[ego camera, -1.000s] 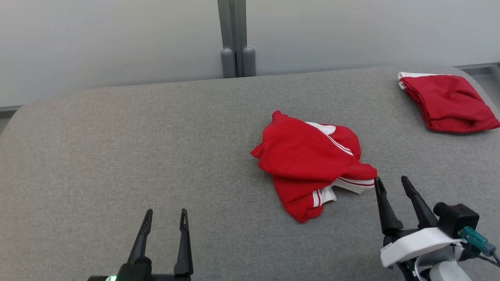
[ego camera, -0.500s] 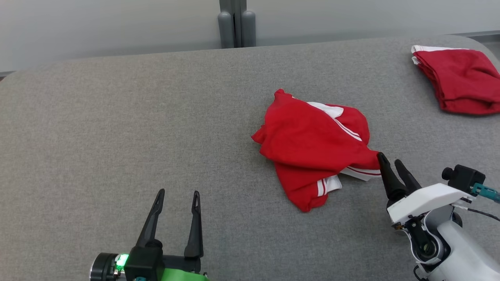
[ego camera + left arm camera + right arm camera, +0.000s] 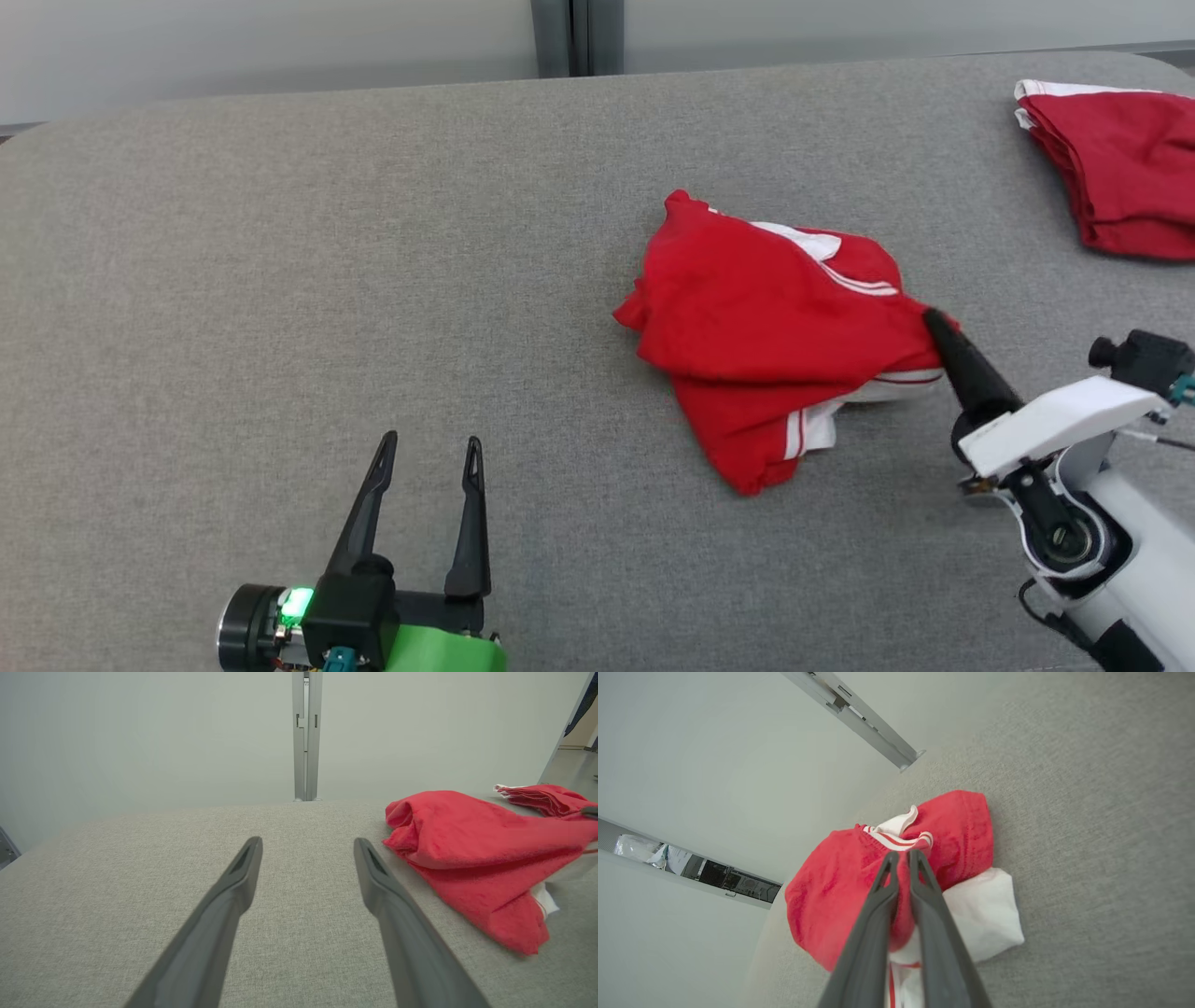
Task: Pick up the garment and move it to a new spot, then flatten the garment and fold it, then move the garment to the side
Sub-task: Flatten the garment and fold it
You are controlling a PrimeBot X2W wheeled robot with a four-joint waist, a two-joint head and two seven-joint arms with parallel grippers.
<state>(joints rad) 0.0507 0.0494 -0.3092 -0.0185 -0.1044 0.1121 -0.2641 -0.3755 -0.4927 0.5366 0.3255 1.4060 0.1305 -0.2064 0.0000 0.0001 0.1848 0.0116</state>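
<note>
Grey fabric covers the desk point(image 3: 280, 280) before us. Nearest, low on our left, our left claw point(image 3: 430, 439) hangs spread over bare desk, well apart from anything. Farther out on our right, our right claw point(image 3: 934, 323) is pinching the right edge of the garment point(image 3: 766, 336), a crumpled red heap with white trim lying right of the desk's middle. At the far right corner lies a folded red pile point(image 3: 1125, 177).

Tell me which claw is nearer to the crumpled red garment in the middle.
Right. The right claw is shut on the garment at its right edge. The left claw is open, apart from it, over the grey surface at lower left.
</note>
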